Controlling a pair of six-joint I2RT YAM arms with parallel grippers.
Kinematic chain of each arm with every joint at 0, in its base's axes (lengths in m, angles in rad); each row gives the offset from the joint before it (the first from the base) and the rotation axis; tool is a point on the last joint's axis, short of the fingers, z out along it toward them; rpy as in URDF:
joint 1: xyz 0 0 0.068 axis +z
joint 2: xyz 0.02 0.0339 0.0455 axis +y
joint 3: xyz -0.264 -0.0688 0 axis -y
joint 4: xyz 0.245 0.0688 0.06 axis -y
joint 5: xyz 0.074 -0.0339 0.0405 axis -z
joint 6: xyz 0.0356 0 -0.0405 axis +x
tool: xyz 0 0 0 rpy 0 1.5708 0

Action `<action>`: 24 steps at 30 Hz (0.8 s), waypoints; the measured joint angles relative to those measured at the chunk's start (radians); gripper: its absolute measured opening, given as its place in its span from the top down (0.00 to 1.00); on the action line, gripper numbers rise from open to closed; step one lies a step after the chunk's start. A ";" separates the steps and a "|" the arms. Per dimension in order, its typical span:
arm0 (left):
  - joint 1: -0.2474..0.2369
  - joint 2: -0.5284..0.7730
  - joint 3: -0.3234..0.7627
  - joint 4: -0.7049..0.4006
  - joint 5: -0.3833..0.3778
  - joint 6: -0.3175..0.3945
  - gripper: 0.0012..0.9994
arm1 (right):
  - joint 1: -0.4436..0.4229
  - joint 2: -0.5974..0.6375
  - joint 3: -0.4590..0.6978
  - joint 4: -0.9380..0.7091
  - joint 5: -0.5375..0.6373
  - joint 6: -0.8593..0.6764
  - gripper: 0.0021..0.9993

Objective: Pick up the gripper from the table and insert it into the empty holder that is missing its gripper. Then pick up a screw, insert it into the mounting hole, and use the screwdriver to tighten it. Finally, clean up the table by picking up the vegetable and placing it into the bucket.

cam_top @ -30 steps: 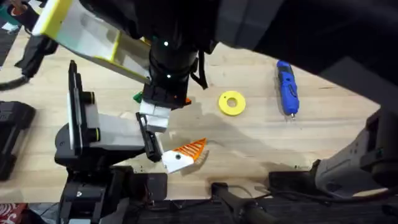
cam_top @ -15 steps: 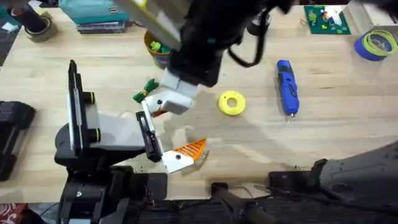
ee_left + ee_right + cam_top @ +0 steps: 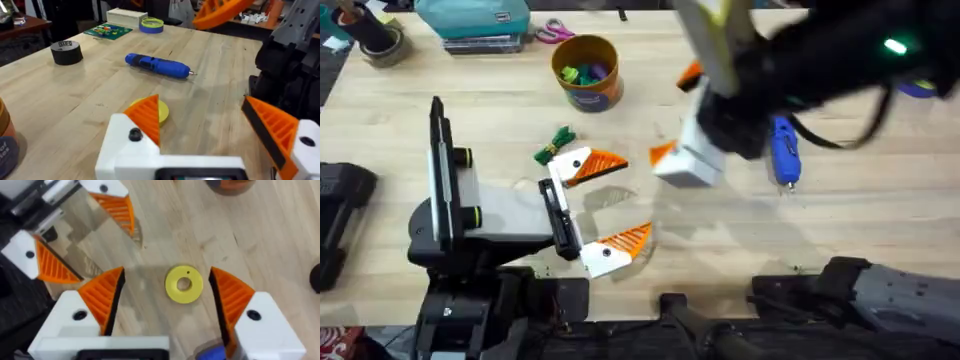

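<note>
Screwdriver point(image 3: 782, 148) lies just beside open right hand point(image 3: 675, 120).

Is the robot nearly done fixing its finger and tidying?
Partly. The small orange plastic wedge finger looks seated in the white angular finger mount. The right gripper is open and empty, above the flat yellow ring. Left to do: the screw, with the blue pen-shaped screwdriver lying untouched, and the tiny green leafy toy vegetable, not yet in the round orange-brown bucket.
</note>
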 joint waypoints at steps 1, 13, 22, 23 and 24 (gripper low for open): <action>0.000 0.000 0.000 0.000 0.000 0.000 0.01 | -0.010 -0.035 -0.031 0.002 -0.006 0.000 0.00; 0.000 0.000 0.000 0.000 0.000 0.000 0.01 | -0.172 -0.259 -0.256 0.006 -0.302 -0.167 0.00; 0.000 0.000 0.000 0.000 0.000 0.000 0.01 | -0.281 -0.241 -0.307 0.017 -0.519 -0.332 0.00; 0.000 0.000 0.000 0.000 0.000 0.000 0.01 | -0.281 -0.234 -0.307 0.018 -0.529 -0.341 0.00; 0.000 0.000 0.000 0.000 0.000 0.000 0.01 | -0.281 -0.228 -0.307 0.018 -0.536 -0.349 0.00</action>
